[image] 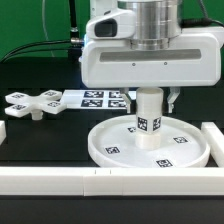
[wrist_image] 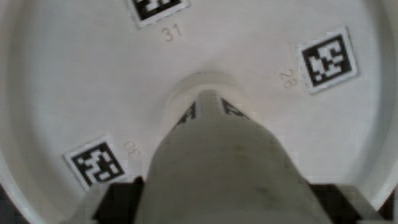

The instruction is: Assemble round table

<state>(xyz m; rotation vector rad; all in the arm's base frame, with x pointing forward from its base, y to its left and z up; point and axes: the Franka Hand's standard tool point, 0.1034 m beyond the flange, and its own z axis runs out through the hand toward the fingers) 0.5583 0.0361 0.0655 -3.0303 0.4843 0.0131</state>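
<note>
The large rimmed round disc (image: 148,146) lies flat on the black table at the front. The short cylindrical post (image: 147,117) stands upright on the disc's centre, where the hub is hidden under it. My gripper (image: 148,95) is shut on the post's top from above. In the wrist view the post (wrist_image: 222,160) runs down between my dark fingertips (wrist_image: 121,200) to the disc (wrist_image: 107,90), whose tags show around it. The cross-shaped foot (image: 28,103) lies loose on the table at the exterior view's left.
The marker board (image: 95,98) lies flat behind the disc. A long white border rail (image: 60,178) runs along the front edge and another rail (image: 214,135) stands at the exterior view's right. A green backdrop with cables is behind.
</note>
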